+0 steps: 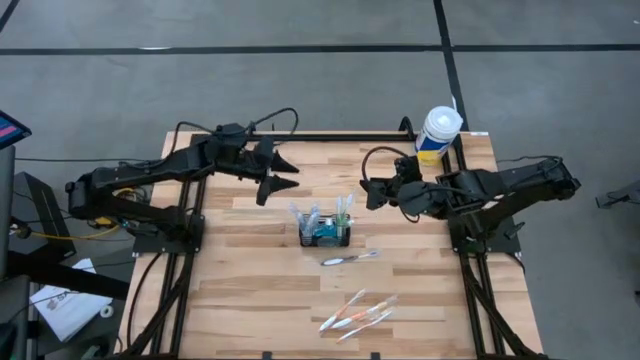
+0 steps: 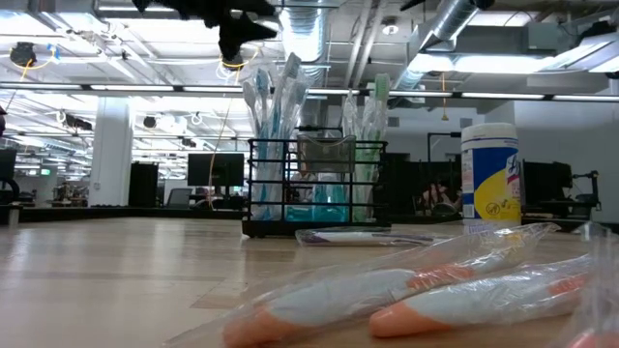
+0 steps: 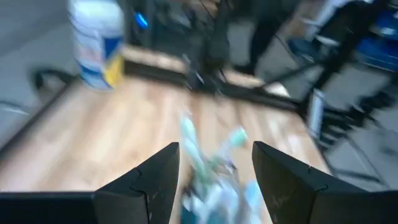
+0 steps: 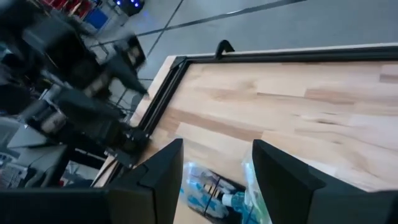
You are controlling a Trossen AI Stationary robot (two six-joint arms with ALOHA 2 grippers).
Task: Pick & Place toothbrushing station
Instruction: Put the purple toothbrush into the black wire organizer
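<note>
The toothbrushing station (image 1: 326, 229), a small black wire-mesh caddy with wrapped toothbrushes standing in it, rests on its base near the middle of the wooden table; it also shows in the low view (image 2: 314, 186). My left gripper (image 1: 287, 171) hangs open in the air to the caddy's far left, and the caddy's toothbrushes (image 3: 211, 168) show between its fingers. My right gripper (image 1: 370, 192) hangs open above the table to the caddy's far right, with the caddy (image 4: 214, 193) showing between its fingers. Neither touches anything.
A white tub with a yellow-blue label (image 1: 438, 133) stands at the table's far right corner. A wrapped toothbrush (image 1: 349, 258) lies just on the near side of the caddy. More wrapped, orange-handled toothbrushes (image 1: 357, 312) lie near the front edge.
</note>
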